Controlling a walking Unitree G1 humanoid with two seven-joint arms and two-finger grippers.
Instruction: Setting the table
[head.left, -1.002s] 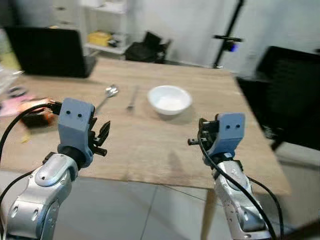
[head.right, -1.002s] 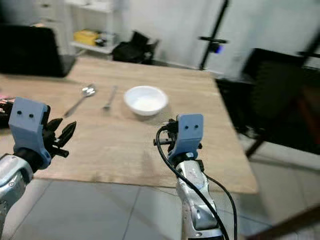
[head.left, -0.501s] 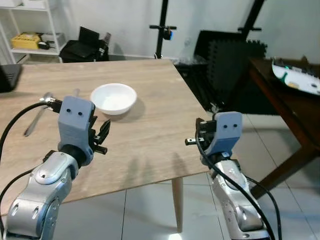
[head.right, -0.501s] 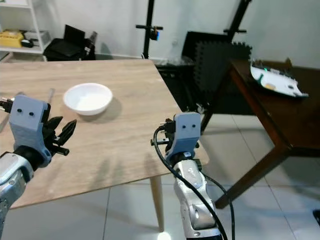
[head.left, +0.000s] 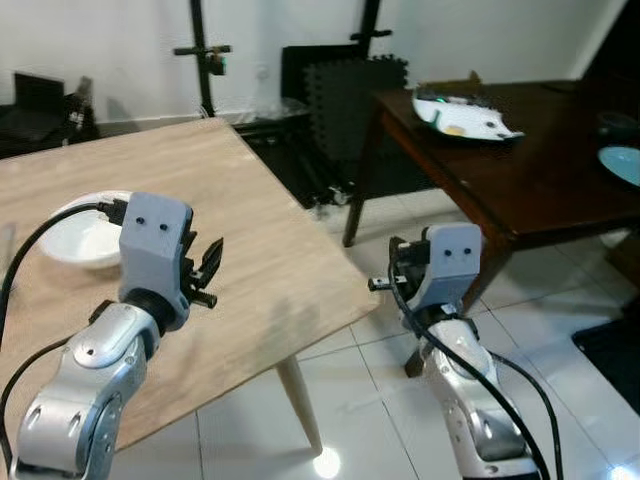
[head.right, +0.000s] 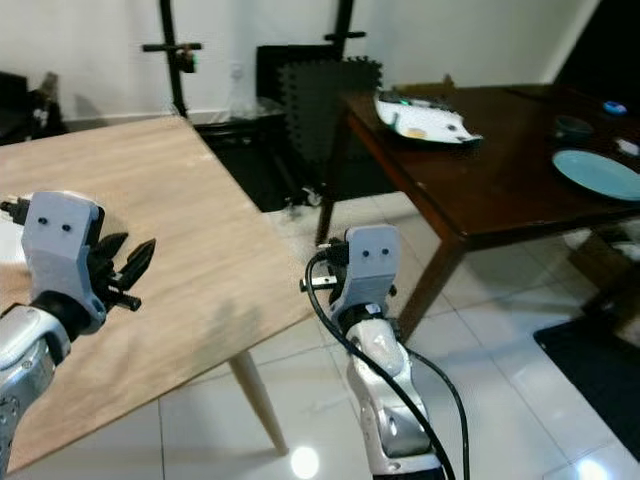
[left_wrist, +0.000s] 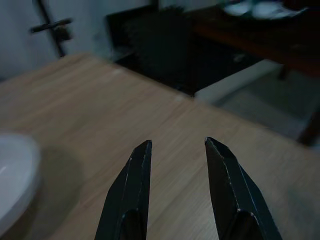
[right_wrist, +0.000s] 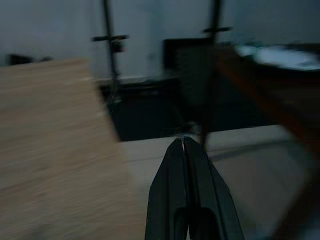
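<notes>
Left gripper (left_wrist: 175, 165) released above light table (head.left: 270, 260); right gripper (right_wrist: 184, 150) clenched, empty; teal plate (head.right: 598, 172) far right

White bowl (head.left: 75, 240): half hidden behind left arm (head.left: 95, 370). Teal plate (head.left: 622, 162): cut at 3 o'clock edge. Right wrist view: blurred.

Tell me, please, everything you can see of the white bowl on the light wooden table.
The white bowl is round, shallow and smooth, perhaps ceramic or plastic, and looks empty. It sits upright on the light wooden table, toward the robot's left side, casting a soft shadow. The left arm's blue housing and black cable cover part of it. The left pincer, open, hovers beside it without touching.
</notes>
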